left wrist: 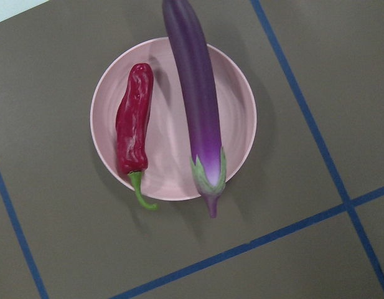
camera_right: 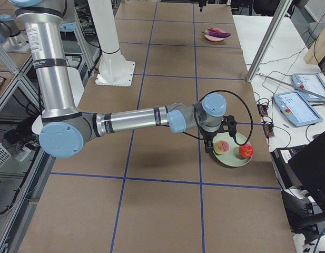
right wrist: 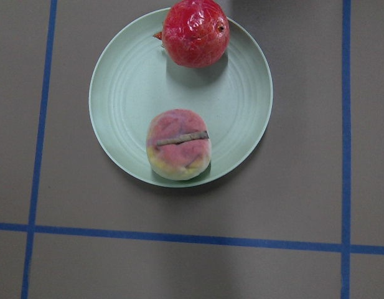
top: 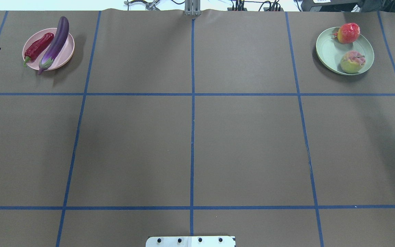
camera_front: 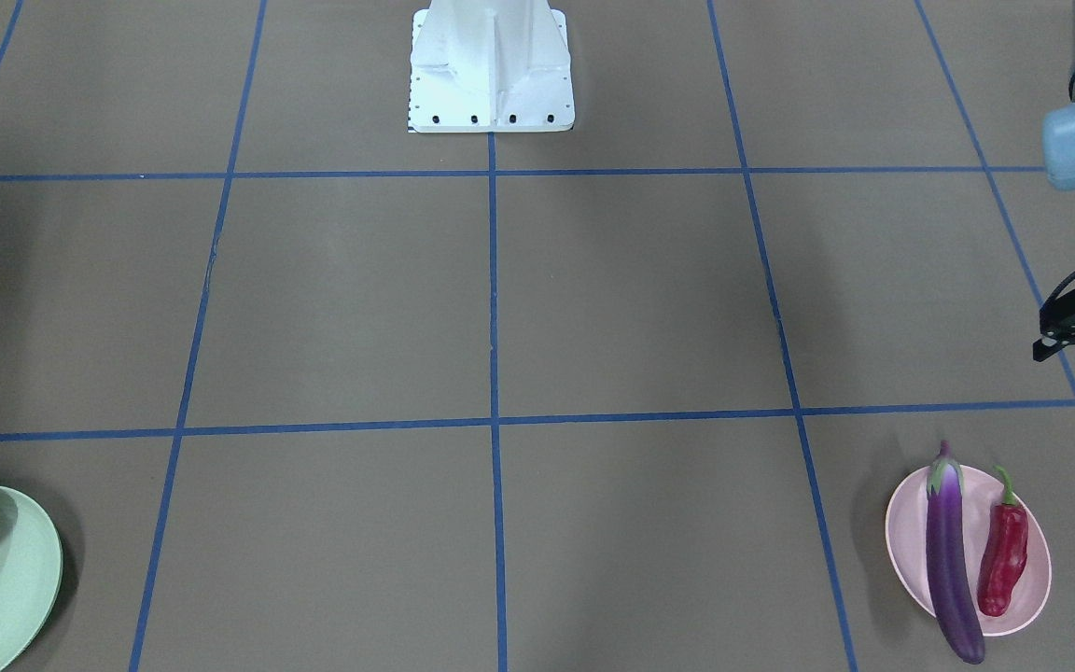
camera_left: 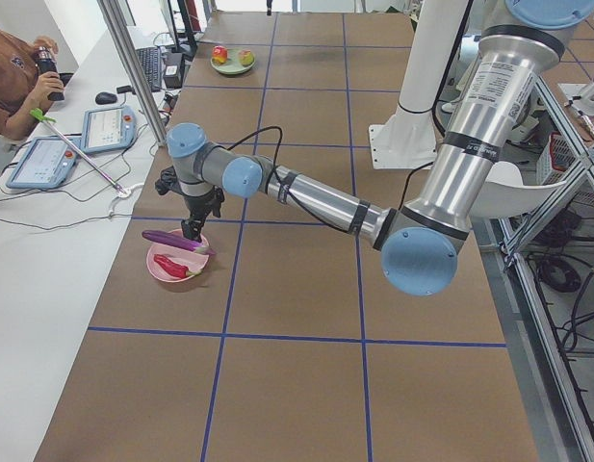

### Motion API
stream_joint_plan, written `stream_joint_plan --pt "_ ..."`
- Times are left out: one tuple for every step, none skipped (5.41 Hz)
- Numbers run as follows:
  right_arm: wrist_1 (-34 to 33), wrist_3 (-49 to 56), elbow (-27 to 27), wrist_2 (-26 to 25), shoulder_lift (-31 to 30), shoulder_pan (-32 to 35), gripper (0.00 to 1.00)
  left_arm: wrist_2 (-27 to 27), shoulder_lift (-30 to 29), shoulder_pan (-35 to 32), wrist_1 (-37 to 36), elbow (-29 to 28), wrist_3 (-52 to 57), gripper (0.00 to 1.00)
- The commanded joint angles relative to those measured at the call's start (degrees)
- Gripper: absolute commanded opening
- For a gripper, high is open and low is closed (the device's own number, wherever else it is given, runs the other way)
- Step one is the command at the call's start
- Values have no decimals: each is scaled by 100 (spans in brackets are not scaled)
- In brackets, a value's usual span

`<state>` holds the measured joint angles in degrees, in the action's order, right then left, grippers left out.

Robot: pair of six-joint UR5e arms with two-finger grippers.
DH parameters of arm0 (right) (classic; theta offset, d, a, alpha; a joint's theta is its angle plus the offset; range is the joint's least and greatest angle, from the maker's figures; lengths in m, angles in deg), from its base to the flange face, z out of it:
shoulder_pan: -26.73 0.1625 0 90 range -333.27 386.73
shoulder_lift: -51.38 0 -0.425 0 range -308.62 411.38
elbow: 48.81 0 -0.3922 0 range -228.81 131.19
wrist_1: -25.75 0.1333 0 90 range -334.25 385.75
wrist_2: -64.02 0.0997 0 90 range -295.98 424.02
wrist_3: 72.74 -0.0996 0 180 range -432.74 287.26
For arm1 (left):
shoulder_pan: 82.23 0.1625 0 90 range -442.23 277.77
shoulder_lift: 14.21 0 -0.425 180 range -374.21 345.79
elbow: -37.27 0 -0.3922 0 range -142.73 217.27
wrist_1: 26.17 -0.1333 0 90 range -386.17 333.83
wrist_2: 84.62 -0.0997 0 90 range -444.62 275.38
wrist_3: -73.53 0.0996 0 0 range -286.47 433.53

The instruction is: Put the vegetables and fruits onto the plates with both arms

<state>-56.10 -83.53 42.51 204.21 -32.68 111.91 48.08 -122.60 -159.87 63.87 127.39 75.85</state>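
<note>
The purple eggplant (left wrist: 198, 93) and the red chili pepper (left wrist: 134, 121) lie side by side on the pink plate (left wrist: 170, 162), and the eggplant's ends overhang the rim. The pomegranate (right wrist: 196, 33) and the peach (right wrist: 178, 144) sit on the mint green plate (right wrist: 123, 93). My left gripper (camera_front: 1074, 322) hangs above and beside the pink plate (top: 68, 51), touching nothing; its jaws are open. My right gripper (camera_right: 215, 138) hovers by the green plate (top: 327, 51); I cannot tell whether it is open or shut.
The white base block (camera_front: 491, 70) stands at the table's middle on the robot's side. Blue tape lines (top: 192, 120) divide the brown table. An operator (camera_left: 17, 77), tablets and cables are on the white bench beyond the far edge.
</note>
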Motion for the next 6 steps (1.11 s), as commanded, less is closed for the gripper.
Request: stream_joint_plan --pt "72 542 43 9 -512 330 100 55 561 -469 267 5 637 100" --pt "99 507 61 0 -654 488 100 46 695 -498 521 5 577 100" --pt "117 533 18 -44 -725 499 100 -6 1114 -489 611 23 585 100" --pt "117 464 87 -1 -856 629 100 -15 1362 -446 742 -142 585 100" --pt "30 463 123 43 -840 666 100 46 1408 -497 709 -162 620 100" --pt "-145 463 140 96 -831 735 100 64 1512 -594 630 -49 620 100"
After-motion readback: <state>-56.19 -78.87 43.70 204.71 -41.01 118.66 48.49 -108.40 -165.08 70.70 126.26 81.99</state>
